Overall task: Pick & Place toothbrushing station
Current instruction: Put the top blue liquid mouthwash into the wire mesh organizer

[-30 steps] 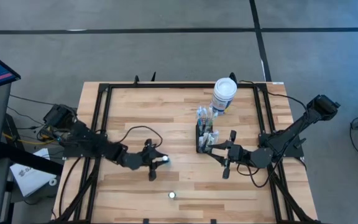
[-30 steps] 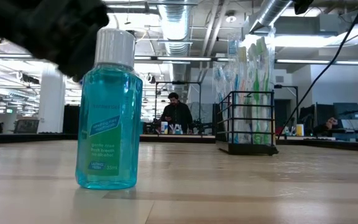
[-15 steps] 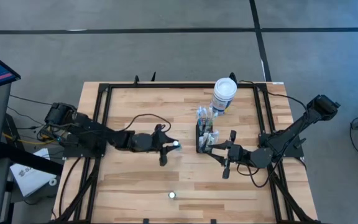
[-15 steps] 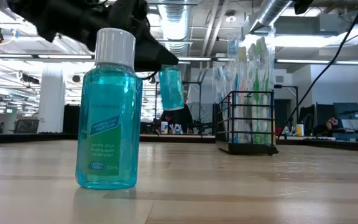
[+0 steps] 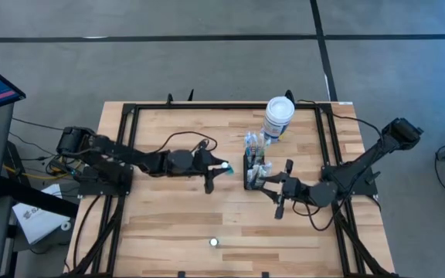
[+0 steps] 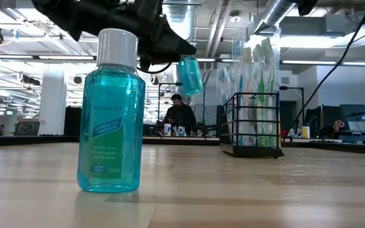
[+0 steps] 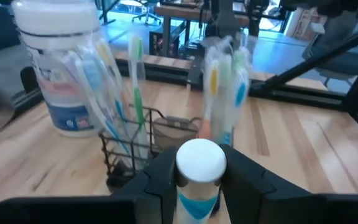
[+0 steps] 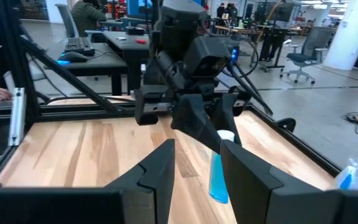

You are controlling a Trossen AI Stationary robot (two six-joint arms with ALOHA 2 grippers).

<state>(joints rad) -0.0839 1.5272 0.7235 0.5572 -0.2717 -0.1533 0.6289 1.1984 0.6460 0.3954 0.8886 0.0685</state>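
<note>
Partly done: left tool (image 5: 219, 167) holds small bottle (image 5: 223, 166) mid-frame beside caddy (image 5: 252, 171), unplaced; right tool (image 5: 273, 191) empty, part-open; second bottle (image 6: 111, 120) on counter (image 5: 168, 224).

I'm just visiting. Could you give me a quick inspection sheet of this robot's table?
Surface: wooden table, black frame, no spills seen.
Job's things: black toothbrush caddy upright, brushes inside.
Clutter: white canister beyond the caddy; standing mouthwash bottle near the front edge.
Grippers: left end effector shut on a small bottle, airborne beside the caddy; right end effector open, empty, by the caddy's other side.
Cables: black cable looped above the left arm.
Surroundings: person far behind.
</note>
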